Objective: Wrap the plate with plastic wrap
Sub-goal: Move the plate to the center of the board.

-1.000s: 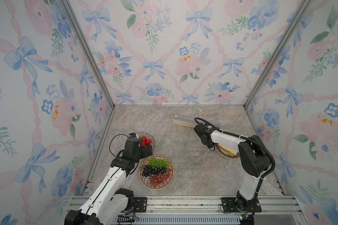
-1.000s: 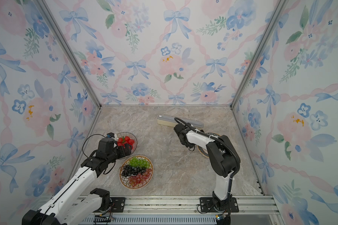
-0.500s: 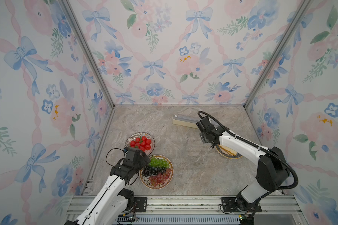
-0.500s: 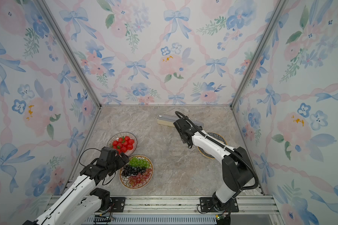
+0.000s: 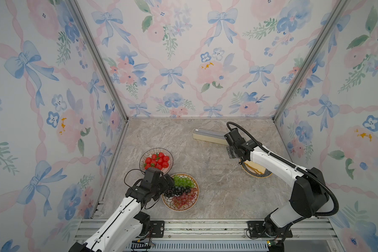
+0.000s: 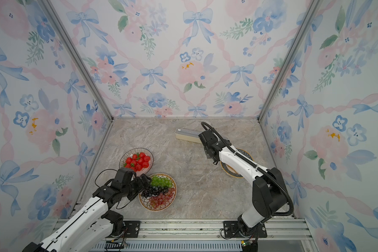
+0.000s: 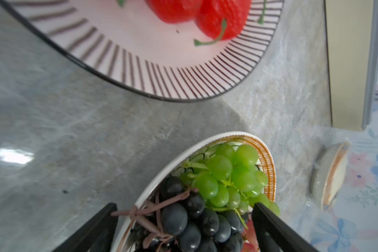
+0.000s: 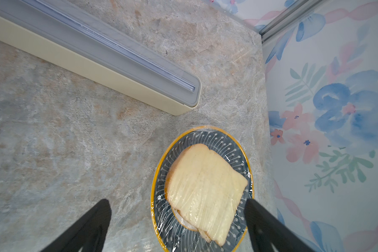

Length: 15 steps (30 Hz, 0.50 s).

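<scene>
A dark blue plate with a yellow rim holds sliced bread at the right of the table, also in both top views. Glossy plastic wrap lies stretched tight over the bread and plate. The long cream box with a grey lid lies shut behind it. My right gripper hangs open above the table just left of the plate, holding nothing. My left gripper is open over a plate of grapes, its fingers astride the dark grapes.
A striped plate of strawberries sits just behind the grape plate, near the left wall. Floral walls close in the table on three sides, and the right wall runs close beside the bread plate. A metal rail runs along the front.
My left gripper has drawn back from the strawberry plate to the left edge of the grape plate. My right arm has raised its gripper a little, keeping it near the box and bread plate.
</scene>
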{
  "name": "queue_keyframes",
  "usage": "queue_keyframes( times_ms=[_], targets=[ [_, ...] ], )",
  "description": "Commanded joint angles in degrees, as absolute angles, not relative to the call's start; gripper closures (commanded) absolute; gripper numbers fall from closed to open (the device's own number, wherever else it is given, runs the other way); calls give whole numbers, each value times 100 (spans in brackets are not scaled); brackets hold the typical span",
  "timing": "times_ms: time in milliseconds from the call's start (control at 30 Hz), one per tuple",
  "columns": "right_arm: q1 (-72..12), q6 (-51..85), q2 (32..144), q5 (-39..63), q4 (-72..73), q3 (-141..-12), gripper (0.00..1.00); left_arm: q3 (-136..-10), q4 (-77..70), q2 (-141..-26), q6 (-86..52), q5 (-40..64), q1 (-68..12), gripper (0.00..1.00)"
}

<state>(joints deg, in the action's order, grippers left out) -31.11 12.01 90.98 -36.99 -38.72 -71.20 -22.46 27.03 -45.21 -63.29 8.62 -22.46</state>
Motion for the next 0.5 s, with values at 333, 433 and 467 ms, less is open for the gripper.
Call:
queue_keyframes(
  times_ms=[333,433,467],
  targets=[
    [-2438,1948,7671,506,-3837,-6077,3,-3338,425,-6854,-6727,1224,-3861,2],
    [-2024,2067,7157,1694,-3672,-5319,5,-3619,260,-7294,-6609,1222,-4001,2],
    [-1914,2009,7034,2006,-3640,-5098,9,-3703,232,-7434,-6548,1222,-4035,2]
  ],
)
